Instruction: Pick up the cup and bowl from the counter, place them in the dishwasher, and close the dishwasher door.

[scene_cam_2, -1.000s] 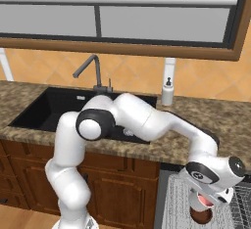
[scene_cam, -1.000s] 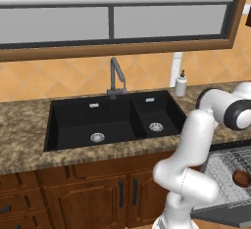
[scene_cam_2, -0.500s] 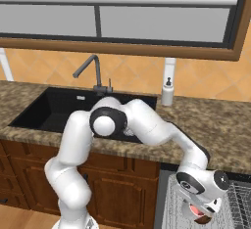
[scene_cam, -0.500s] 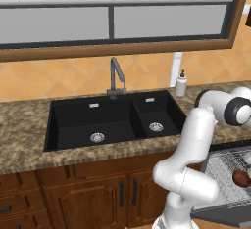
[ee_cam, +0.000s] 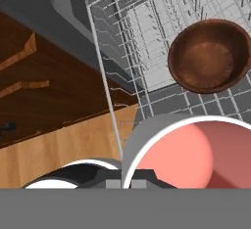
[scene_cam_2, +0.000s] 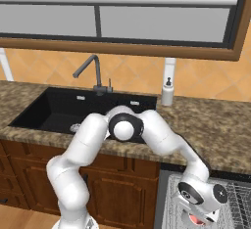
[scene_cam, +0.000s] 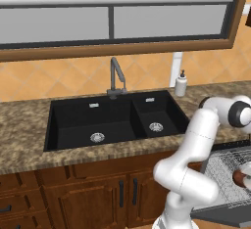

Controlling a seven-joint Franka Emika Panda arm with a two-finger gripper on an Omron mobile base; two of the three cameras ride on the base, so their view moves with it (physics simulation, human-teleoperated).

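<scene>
The gripper held the cup tightly; the bowl lay just ahead in the rack.

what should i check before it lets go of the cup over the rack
1. Gripper shut on the cup: ok, the cup sits right against the hand camera.
2. Cup over the dishwasher rack, not the floor: ok, though it is near the rack's edge.
3. Bowl already in the rack: ok, lying open side up.
4. Cup clear of the bowl: ok, a gap shows between them in the hand view.
5. Dishwasher door open: ok.
6. Cup low enough to release: cannot tell.
</scene>
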